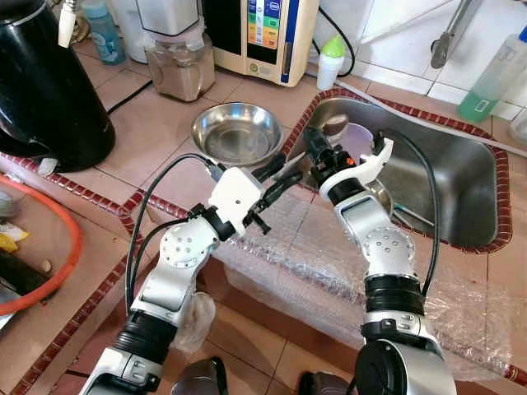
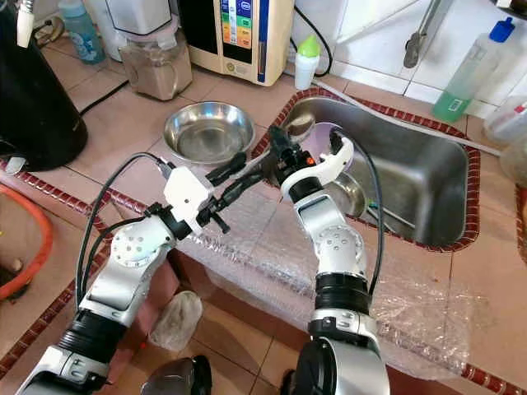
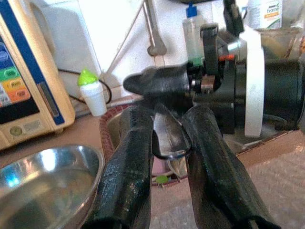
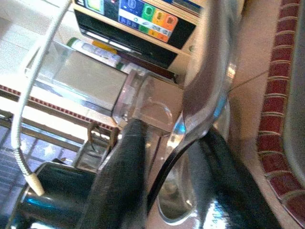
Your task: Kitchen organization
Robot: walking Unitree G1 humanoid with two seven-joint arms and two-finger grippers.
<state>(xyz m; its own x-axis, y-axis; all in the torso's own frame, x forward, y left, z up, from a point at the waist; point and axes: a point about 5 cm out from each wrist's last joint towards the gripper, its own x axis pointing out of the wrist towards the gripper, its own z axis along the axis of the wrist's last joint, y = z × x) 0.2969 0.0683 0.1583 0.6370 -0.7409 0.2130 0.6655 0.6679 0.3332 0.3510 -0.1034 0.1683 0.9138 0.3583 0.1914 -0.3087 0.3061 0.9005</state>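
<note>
A metal spoon (image 3: 169,138) sits between both grippers, above the counter's tiled edge beside the sink (image 1: 449,177). My left gripper (image 1: 290,169) reaches in from the left, its two black fingers (image 3: 131,157) pressed against the sides of the spoon's handle end. From the sink side my right gripper (image 1: 314,141) meets it, with the spoon's handle (image 4: 202,90) between its fingers (image 4: 121,176). Just behind the grippers an empty steel bowl (image 1: 236,132) stands on the counter. A purple cup (image 1: 360,136) lies in the sink behind the right wrist.
Bubble wrap (image 1: 288,251) covers the counter's front edge under both arms. Along the back stand a black kettle (image 1: 41,82), a blender jar (image 1: 177,62), a water machine (image 1: 259,33), a green-capped bottle (image 1: 331,59) and a green soap bottle (image 1: 492,76). An orange hose (image 1: 76,239) lies at the left.
</note>
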